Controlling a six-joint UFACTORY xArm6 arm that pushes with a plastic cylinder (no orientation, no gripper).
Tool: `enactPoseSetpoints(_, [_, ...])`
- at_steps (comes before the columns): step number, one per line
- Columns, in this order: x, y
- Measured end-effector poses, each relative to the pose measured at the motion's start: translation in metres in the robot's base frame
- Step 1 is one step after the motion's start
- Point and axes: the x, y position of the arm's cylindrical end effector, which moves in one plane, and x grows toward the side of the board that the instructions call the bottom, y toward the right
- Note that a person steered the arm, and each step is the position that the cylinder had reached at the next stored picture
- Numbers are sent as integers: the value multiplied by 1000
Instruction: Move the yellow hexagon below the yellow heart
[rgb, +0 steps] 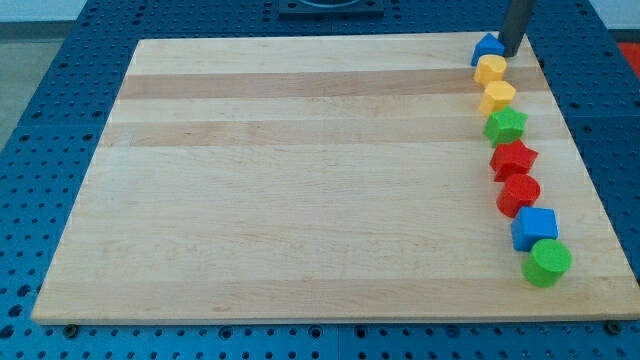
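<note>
Two yellow blocks sit in a column of blocks along the view's right side. The upper one (490, 69) looks rounded, like the yellow heart. The lower one (498, 96) has angular edges, like the yellow hexagon, and sits just below the heart, touching it. My tip (509, 53) is at the board's top right corner. It is just right of a blue triangular block (487, 46) and just above and right of the yellow heart. It is apart from the hexagon.
Below the hexagon the column continues with a green star (506, 124), a red star (513, 158), a red round block (518, 193), a blue cube (534, 228) and a green cylinder (547, 262). The wooden board (300, 180) lies on a blue perforated table.
</note>
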Motion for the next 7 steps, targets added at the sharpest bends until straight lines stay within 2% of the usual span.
enactPoseSetpoints(1, [0,0])
enactPoseSetpoints(4, [35,18])
enactPoseSetpoints(5, [37,-5])
enactPoseSetpoints(7, [42,-90])
